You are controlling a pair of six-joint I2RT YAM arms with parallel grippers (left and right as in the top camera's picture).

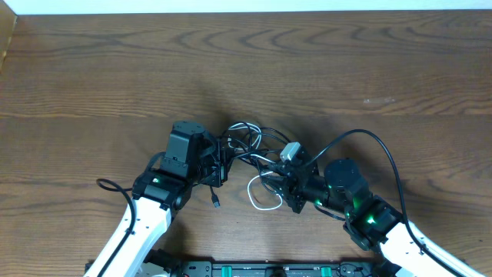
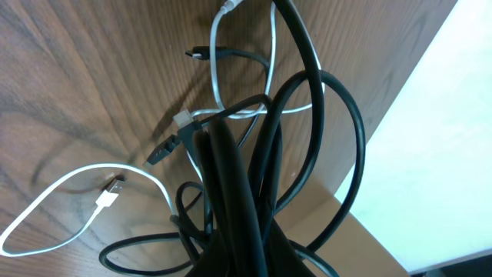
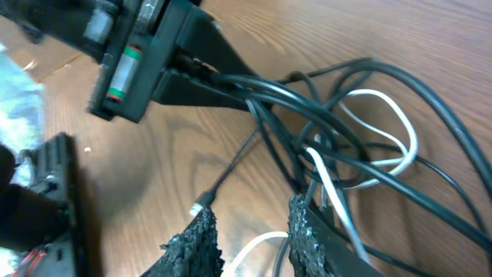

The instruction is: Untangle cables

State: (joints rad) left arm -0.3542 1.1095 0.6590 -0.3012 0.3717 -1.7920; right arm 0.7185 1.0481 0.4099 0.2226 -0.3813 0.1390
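Near the front middle of the brown wood-grain worktop (image 1: 323, 69), between the two arms, sits a tangle of thin black flexible cords (image 1: 247, 140) with one thin white cord (image 2: 92, 167) wound through it; the left tool (image 1: 221, 165) is pressed together on a bunch of the black cords, which in its wrist view run up from the bottom edge as a thick dark bundle and fan into loops over the wood; the white cord curves away from that bundle and ends in a small white flat plug (image 2: 108, 198) lying on the surface; a small black plug end (image 1: 216, 203) lies just beside the left tool, on the robot's side; the right tool (image 3: 252, 214) is at the other side of the tangle with its rough black fingers (image 3: 309, 238) spread apart, a bend of the white cord showing in the gap and black cords crossing just ahead of the tips; whether either finger touches a cord cannot be told.
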